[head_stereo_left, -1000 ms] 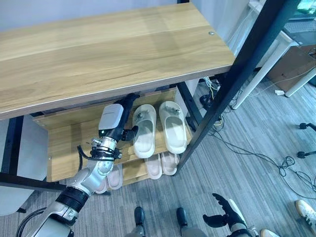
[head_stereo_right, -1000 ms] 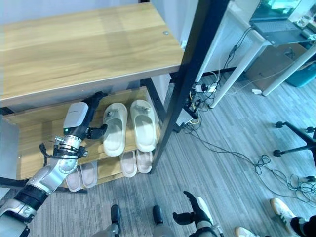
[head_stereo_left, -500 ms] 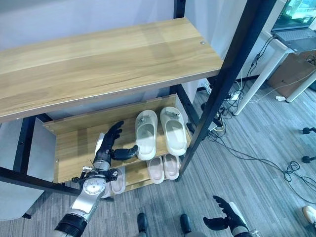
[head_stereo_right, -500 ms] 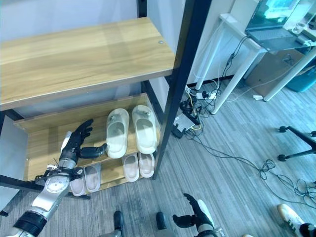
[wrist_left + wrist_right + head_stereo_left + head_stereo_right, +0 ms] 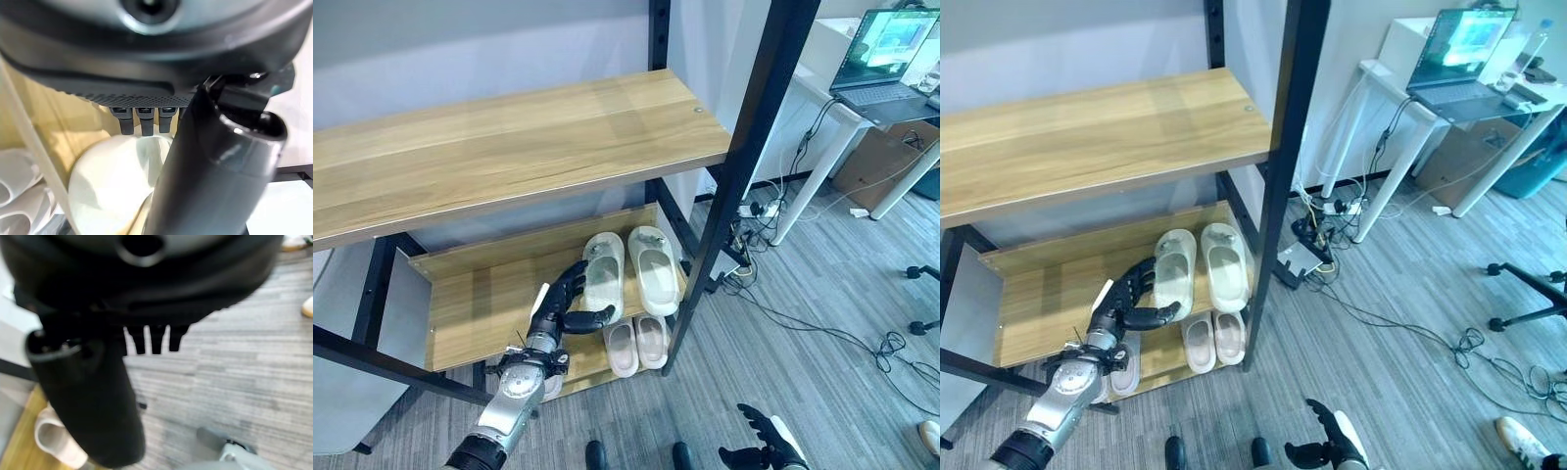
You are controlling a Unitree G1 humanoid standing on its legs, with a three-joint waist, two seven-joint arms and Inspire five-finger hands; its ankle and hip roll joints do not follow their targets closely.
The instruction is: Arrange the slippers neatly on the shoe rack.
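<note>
Left hand [image 5: 563,305], fingers spread wide, holds nothing beside cream slippers [image 5: 625,269] on shoe rack [image 5: 470,299]; right hand [image 5: 759,452] relaxed, empty.

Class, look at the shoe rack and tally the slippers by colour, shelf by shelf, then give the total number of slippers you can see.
Cream slippers, middle shelf beside the open left hand: 2
Pinkish slippers, bottom shelf at the right: 2
Pinkish slippers, bottom shelf at the left, partly hidden behind the left arm: at least 1, likely 2
Total: 5 or 6 slippers
</note>
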